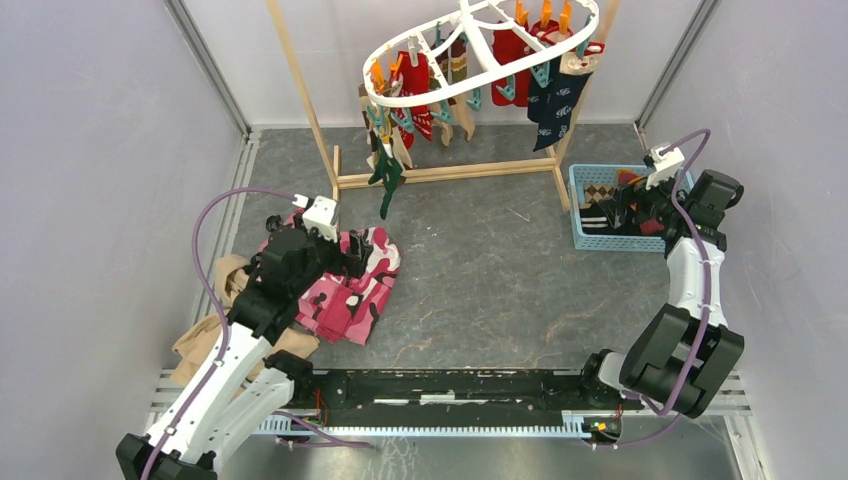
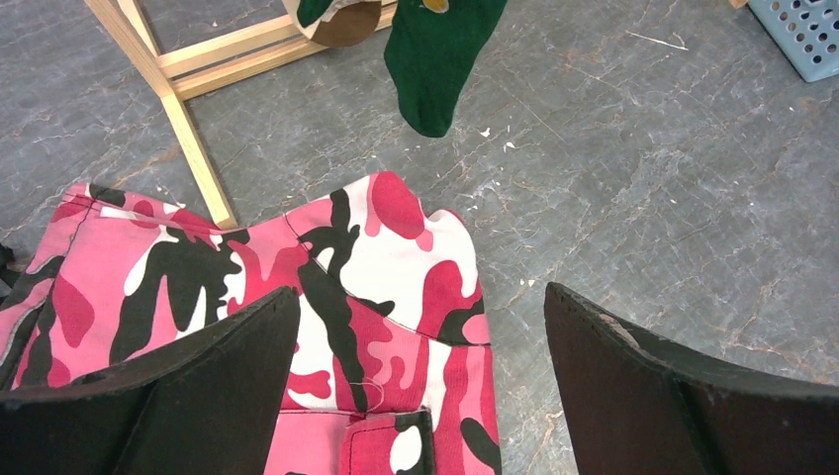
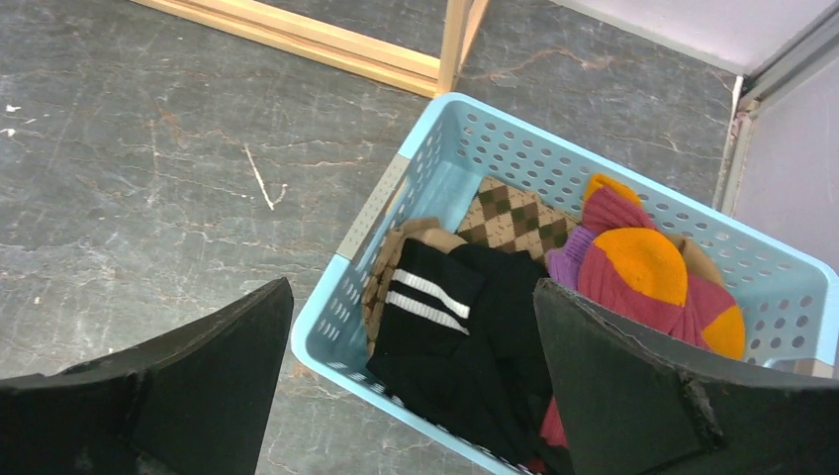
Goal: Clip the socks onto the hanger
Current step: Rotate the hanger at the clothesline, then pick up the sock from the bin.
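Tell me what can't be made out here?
Top view: which clips on the hanger are free; too small.
Top view: part of the tan cloth, under the left arm.
Right wrist view: the basket's lower layers, covered by the black sock.
Left wrist view: the green sock's top, cut by the edge.

No legible text, label, brand or number on hanger (image 1: 430, 99), basket (image 3: 514, 158) or camouflage cloth (image 2: 396, 257)

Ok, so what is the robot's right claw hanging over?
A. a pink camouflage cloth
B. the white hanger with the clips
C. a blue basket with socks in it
C: the right wrist view looks past the open right gripper straight down onto the blue basket, which has socks piled inside.
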